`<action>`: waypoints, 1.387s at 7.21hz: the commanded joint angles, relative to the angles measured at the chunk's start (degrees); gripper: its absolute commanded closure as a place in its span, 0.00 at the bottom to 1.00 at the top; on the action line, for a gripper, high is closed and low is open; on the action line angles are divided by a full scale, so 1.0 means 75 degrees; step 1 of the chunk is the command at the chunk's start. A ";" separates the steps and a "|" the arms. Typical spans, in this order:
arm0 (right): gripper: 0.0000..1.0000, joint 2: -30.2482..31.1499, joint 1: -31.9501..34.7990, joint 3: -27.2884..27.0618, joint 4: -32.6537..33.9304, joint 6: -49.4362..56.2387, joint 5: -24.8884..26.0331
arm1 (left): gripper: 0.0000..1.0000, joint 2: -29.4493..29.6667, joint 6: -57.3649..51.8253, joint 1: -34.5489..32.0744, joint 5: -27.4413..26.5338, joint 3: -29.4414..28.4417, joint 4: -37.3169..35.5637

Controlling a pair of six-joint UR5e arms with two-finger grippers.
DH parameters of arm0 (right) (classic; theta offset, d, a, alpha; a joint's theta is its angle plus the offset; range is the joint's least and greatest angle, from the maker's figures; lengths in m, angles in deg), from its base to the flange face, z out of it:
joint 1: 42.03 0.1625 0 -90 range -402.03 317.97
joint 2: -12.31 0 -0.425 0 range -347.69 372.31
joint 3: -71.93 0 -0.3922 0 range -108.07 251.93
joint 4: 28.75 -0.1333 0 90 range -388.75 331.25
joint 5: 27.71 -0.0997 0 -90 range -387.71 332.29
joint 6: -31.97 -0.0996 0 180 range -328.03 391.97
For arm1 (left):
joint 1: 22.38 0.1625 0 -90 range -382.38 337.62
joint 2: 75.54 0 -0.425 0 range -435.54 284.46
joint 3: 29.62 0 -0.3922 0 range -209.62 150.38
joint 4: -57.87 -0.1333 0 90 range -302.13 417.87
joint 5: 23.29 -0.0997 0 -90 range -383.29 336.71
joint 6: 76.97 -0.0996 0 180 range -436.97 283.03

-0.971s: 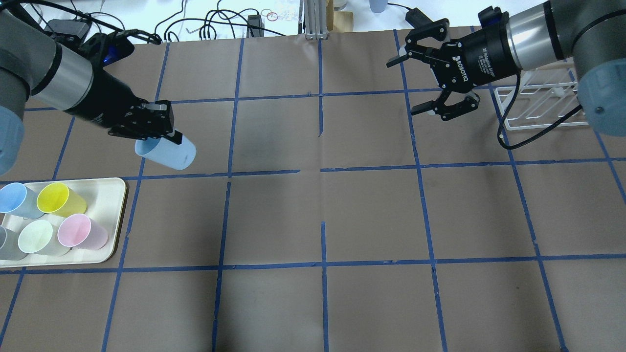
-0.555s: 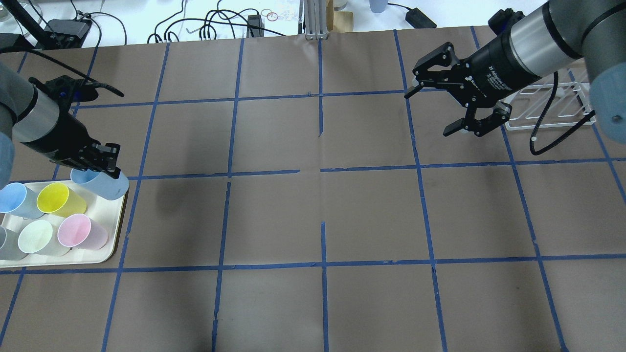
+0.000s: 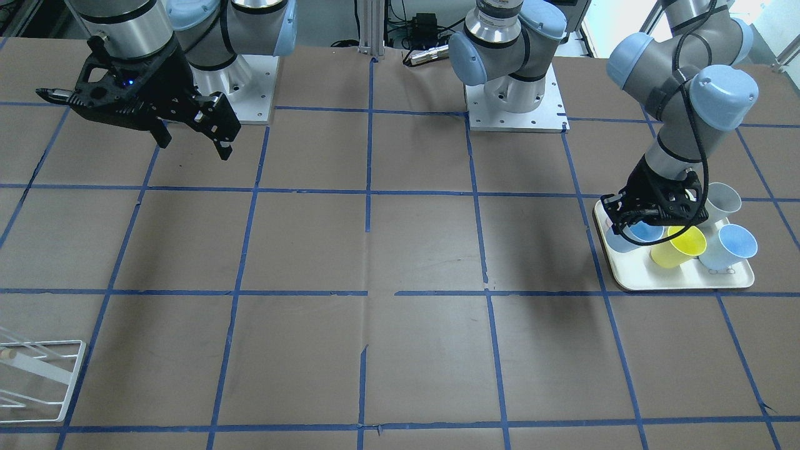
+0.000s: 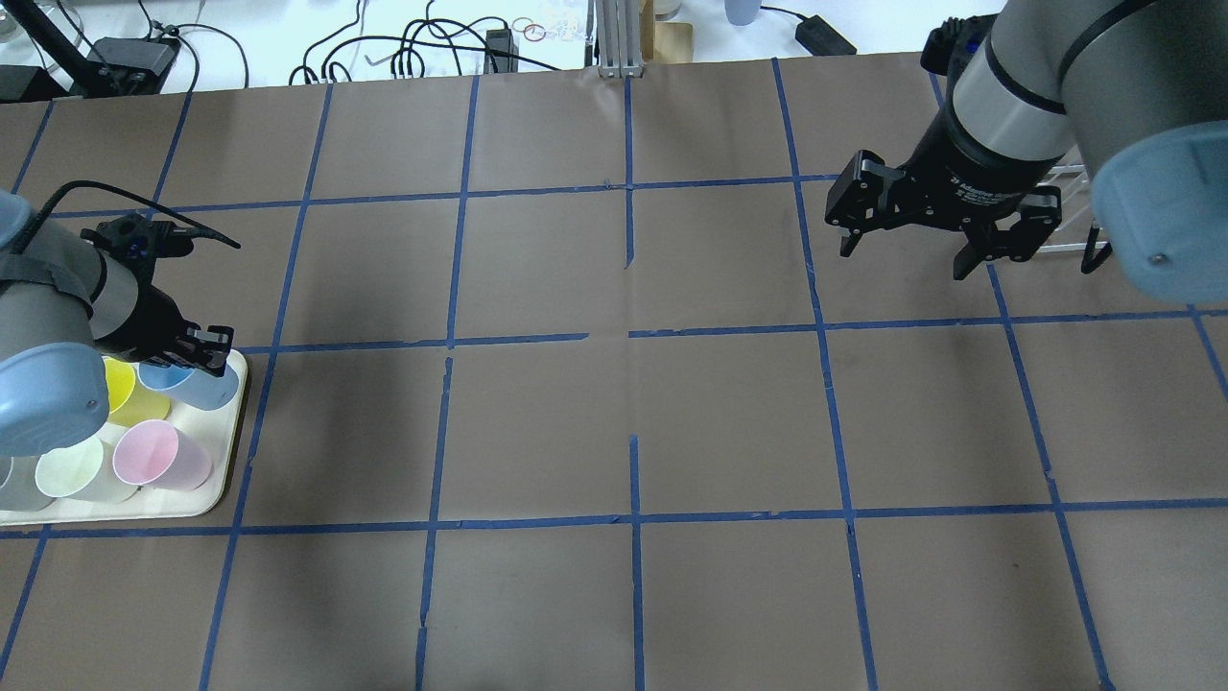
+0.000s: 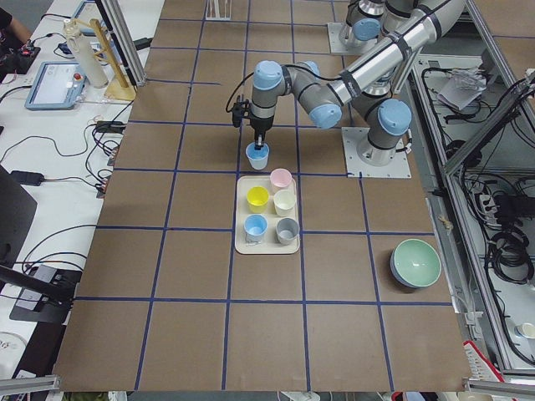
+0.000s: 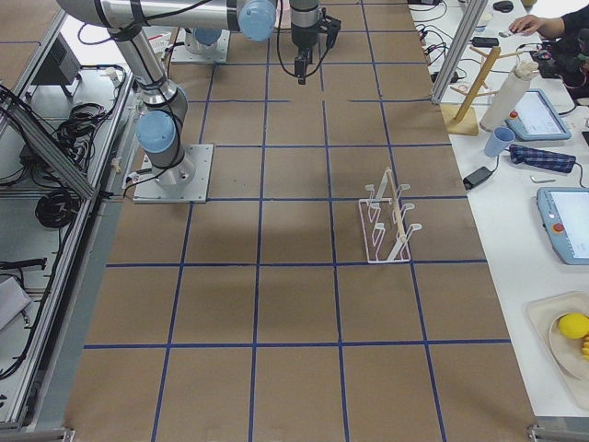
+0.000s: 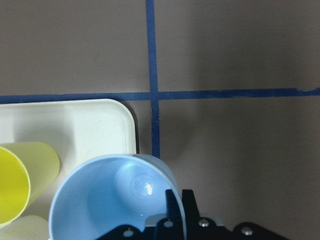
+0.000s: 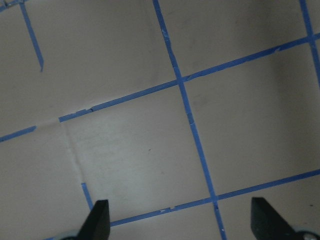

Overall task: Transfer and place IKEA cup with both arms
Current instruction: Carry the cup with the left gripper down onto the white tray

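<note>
My left gripper [image 4: 187,353] is shut on the rim of the pale blue IKEA cup [image 4: 203,386]. It holds the cup upright at the far right corner of the cream tray [image 4: 226,480]. The wrist view shows one finger [image 7: 175,206] inside the cup [image 7: 110,195], which overlaps the tray's corner [image 7: 85,125]. I cannot tell whether the cup rests on the tray. The cup also shows in the front view [image 3: 625,239], under the gripper [image 3: 653,212]. My right gripper [image 4: 905,257] is open and empty, pointing down at the far right [image 3: 195,147].
The tray holds a yellow cup [image 4: 122,392], a pink cup [image 4: 158,457], a pale green cup [image 4: 73,468], a grey cup [image 4: 13,482] and a second blue cup [image 3: 732,244]. A white wire rack [image 6: 386,226] stands behind the right arm. A green bowl [image 5: 415,263] sits near the left end.
My left arm carried the blue cup left and back, from over the open table to the tray's corner. My right gripper turned to point down and stayed open.
</note>
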 commanded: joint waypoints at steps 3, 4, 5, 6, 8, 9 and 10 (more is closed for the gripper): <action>0.00 0.0031 0.0023 -0.0033 -0.0039 0.0245 0.0125 | 1.00 0.0689 0.0026 0.0453 -0.0259 -0.0022 -0.0714; 0.00 0.0066 0.0000 -0.0021 -0.0062 0.0245 0.0136 | 1.00 0.0794 0.0073 0.0453 -0.0224 0.0035 -0.0902; 0.00 0.0136 -0.0035 0.0014 -0.0085 0.0291 0.0148 | 1.00 0.0888 0.0073 0.0453 -0.0224 0.0024 -0.0997; 0.00 0.0160 -0.0035 0.0014 -0.0202 0.0523 0.0148 | 1.00 0.0924 0.0097 0.0441 -0.0224 0.0012 -0.1033; 0.00 0.0160 -0.0023 0.0002 -0.0238 0.0561 0.0148 | 1.00 0.0971 0.0120 0.0430 -0.0189 0.0012 -0.1068; 0.00 0.0160 -0.0023 0.0002 -0.0238 0.0561 0.0136 | 1.00 0.0971 0.0120 0.0406 -0.0189 0.0024 -0.1080; 0.00 0.0160 -0.0035 0.0002 -0.0226 0.0561 0.0136 | 1.00 0.0971 0.0132 0.0348 -0.0189 0.0024 -0.1080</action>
